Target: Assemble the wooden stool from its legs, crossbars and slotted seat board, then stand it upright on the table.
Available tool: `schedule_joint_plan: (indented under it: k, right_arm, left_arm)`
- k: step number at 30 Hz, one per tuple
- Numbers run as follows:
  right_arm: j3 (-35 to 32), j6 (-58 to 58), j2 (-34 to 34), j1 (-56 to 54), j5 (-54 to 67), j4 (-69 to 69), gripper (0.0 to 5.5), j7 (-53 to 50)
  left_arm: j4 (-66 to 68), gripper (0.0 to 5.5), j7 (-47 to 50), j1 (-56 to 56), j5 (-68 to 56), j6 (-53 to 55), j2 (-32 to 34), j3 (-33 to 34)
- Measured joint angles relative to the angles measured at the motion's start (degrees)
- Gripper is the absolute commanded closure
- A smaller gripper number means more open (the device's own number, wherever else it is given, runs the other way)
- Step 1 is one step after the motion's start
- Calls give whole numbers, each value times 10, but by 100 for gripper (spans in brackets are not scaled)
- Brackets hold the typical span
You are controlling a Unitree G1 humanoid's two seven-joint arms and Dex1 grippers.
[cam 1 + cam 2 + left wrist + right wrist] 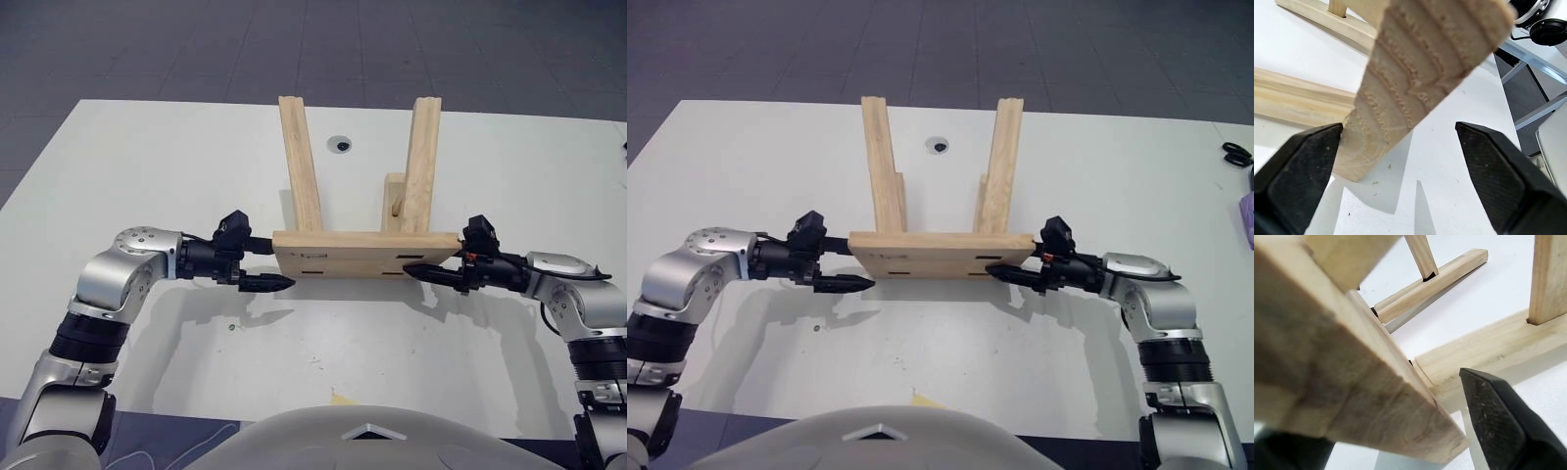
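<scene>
The wooden stool lies on its side on the white table [147, 166]. Its slotted seat board [367, 253] stands on edge facing me, and two legs [299, 162] [423, 162] point away, with no crossbar between them. My left gripper [266, 262] is open around the board's left end; in the left wrist view the board end [1425, 63] sits between the fingers [1298, 171], touching one. At the right end my right gripper [436, 259] is open, with the board [1342, 382] between its jaws and one finger [1498, 416] standing off it.
A small round hole [341, 145] in the table lies beyond the stool between the legs. A black object [1236, 152] and a purple one [1246, 211] sit at the far right edge. Bare table spreads to the left and in front.
</scene>
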Motion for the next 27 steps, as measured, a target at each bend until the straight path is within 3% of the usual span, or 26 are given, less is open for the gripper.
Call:
schedule_joint_plan:
  k: [10, 19, 27]
  right_arm:
    - [5, -2, -2, 3, -11, -6, 260, 21]
    - [-30, 61, -6, 5, 39, -47, 279, 11]
    - [-145, 224, 40, -18, 245, -99, 304, -112]
  left_arm:
    - [-1, 339, 33, 6, 3, 0, -5, 6]
    - [-37, 344, 74, 8, -72, 102, -36, 83]
    - [-62, 361, 191, -14, -231, 209, -77, 216]
